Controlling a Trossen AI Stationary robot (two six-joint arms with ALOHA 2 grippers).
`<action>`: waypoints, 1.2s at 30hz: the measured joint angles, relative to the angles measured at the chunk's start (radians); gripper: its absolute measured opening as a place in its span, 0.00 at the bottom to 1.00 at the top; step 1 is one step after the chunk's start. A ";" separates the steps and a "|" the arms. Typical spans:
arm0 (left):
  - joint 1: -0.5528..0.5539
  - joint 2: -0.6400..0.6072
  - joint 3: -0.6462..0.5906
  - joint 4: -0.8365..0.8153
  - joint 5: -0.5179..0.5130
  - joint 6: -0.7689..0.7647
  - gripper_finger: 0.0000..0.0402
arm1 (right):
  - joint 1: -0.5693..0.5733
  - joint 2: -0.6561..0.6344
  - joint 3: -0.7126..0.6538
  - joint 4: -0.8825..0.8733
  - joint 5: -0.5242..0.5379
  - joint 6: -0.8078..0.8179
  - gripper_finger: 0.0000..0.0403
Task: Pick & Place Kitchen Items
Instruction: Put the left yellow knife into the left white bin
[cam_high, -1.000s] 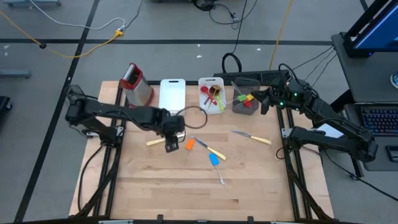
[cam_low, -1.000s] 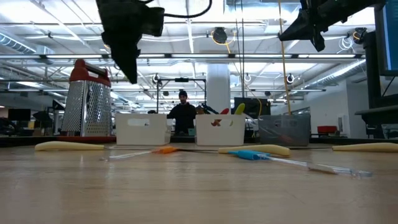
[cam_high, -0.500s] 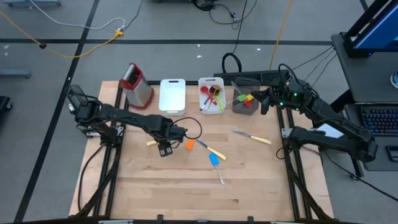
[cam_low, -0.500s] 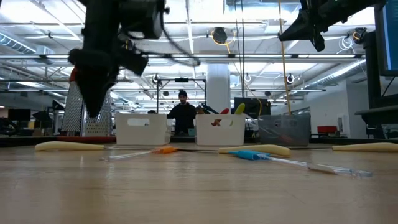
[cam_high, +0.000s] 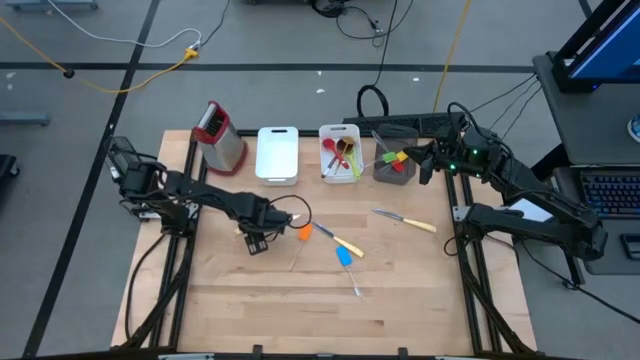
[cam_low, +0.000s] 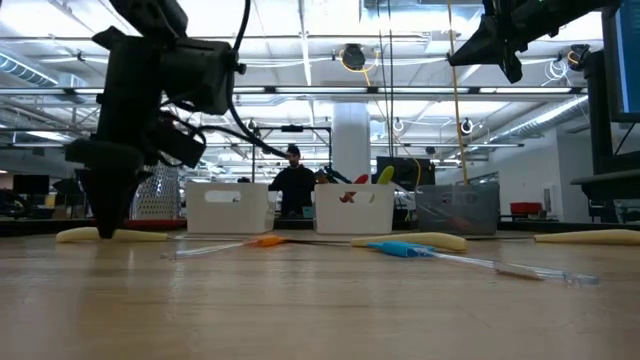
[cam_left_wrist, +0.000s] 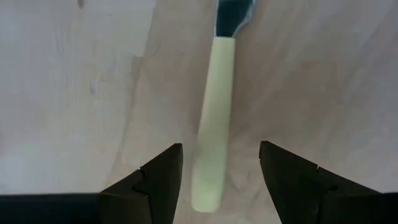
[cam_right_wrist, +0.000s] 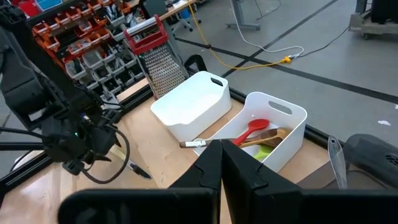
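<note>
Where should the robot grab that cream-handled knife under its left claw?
Probably mid-handle, from straight above. The cream-handled knife lies flat on the table, its handle running between the open fingers of the left gripper, so closing across the narrow width should hold it.

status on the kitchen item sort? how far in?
Done: several utensils sit in the white bin and grey cup. In hand: the left gripper, open, straddles a cream-handled knife. Left: orange spatula, blue spatula, two more knives. Right gripper waits near the cup.
</note>
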 joint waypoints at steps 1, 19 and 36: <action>0.000 0.000 -0.003 0.002 -0.011 0.000 0.54 | 0.000 0.000 0.000 0.000 0.000 0.000 0.00; 0.075 -0.010 -0.133 0.213 0.083 0.143 0.53 | 0.000 0.000 0.000 0.002 0.002 0.023 0.00; 0.102 -0.011 -0.135 0.244 0.086 0.114 0.12 | 0.000 0.000 0.000 0.003 0.004 0.023 0.00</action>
